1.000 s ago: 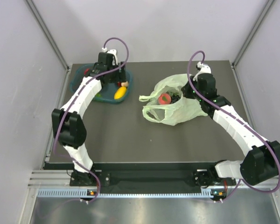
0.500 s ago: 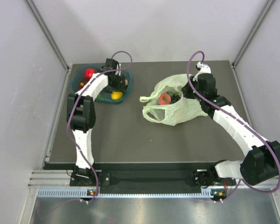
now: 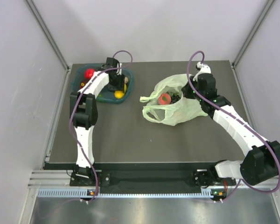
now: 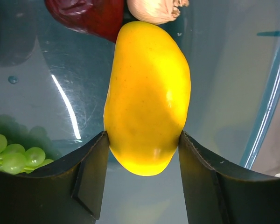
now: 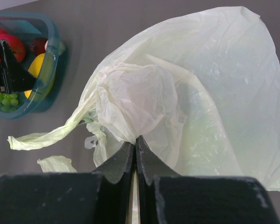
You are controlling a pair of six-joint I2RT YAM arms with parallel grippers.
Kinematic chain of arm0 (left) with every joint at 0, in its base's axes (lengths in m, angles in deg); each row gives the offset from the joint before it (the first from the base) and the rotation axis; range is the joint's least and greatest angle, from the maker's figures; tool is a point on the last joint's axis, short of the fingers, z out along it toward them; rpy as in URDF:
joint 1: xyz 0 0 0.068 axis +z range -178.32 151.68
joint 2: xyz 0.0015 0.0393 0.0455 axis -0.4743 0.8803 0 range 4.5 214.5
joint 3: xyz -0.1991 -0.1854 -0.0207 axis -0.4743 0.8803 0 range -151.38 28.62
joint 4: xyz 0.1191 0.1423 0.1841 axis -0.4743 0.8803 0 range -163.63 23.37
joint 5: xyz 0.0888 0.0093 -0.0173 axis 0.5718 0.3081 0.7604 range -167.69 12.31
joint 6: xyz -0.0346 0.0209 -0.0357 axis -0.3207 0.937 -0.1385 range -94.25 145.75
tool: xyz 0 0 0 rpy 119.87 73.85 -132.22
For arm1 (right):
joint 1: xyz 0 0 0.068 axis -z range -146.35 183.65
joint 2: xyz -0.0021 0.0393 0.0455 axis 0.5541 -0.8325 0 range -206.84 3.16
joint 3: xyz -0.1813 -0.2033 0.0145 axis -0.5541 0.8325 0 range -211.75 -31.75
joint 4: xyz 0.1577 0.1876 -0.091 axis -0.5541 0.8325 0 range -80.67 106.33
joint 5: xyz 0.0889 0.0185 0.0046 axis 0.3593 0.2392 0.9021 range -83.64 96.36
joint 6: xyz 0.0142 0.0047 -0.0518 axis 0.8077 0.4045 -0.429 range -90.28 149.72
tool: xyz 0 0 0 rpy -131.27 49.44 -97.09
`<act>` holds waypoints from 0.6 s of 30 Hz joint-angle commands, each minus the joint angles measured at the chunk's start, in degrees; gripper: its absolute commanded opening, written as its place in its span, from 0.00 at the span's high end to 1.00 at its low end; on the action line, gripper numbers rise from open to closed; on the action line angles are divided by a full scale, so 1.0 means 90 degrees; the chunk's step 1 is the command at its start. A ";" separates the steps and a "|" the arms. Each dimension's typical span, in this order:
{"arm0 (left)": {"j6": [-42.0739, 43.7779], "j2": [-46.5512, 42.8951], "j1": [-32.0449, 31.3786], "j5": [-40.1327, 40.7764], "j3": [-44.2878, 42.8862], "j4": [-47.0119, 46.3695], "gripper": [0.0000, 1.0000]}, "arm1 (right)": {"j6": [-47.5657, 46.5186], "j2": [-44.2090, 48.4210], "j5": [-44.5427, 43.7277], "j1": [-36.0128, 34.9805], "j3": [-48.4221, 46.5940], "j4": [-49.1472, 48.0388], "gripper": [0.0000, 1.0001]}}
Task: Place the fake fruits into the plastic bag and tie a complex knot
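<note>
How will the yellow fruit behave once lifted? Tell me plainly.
The yellow fruit looks glossy, with sharp highlights, so it may slip. The left hand grips only its tapered end, so it could squirt forward or swing. Smooth and rounded, it would probably roll in the teal tray if dropped.

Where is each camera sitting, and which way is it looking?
Top: high behind the robot, looking down on the table; left arm and right arm show.
Left wrist: on the left arm, looking down into the tray; left tool touches a yellow fruit on both sides.
Right wrist: on the right arm, looking across the bag toward the tray; right tool pinches the bag.
Shared: tray and yellow fruit appear in all three.
</note>
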State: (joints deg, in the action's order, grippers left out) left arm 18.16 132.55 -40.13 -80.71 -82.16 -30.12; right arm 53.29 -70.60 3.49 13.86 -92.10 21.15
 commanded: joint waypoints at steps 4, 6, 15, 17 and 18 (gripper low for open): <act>-0.0269 -0.1205 0.0082 -0.0073 0.1004 -0.1090 0.56 | -0.0061 0.0139 0.0036 0.0070 -0.0100 -0.0160 1.00; -0.0338 -0.1861 0.0082 -0.0297 0.1817 -0.2461 0.55 | -0.0051 0.0119 0.0056 0.0080 -0.0110 -0.0170 1.00; -0.0611 -0.4519 -0.0279 -0.0884 0.4642 -0.4785 0.54 | -0.0051 0.0080 0.0114 0.0070 -0.0169 -0.0160 1.00; -0.0669 -0.4861 -0.0492 -0.1088 0.4906 -0.5019 0.53 | -0.0051 0.0090 0.0114 0.0080 -0.0178 -0.0170 1.00; -0.0679 -0.4949 -0.0610 -0.1205 0.4965 -0.5049 0.54 | -0.0041 0.0070 0.0114 0.0080 -0.0178 -0.0151 1.00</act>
State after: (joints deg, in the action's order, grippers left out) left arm 13.15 91.13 -42.84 -87.55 -40.04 -67.32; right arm 53.31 -70.60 4.12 13.92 -92.10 21.23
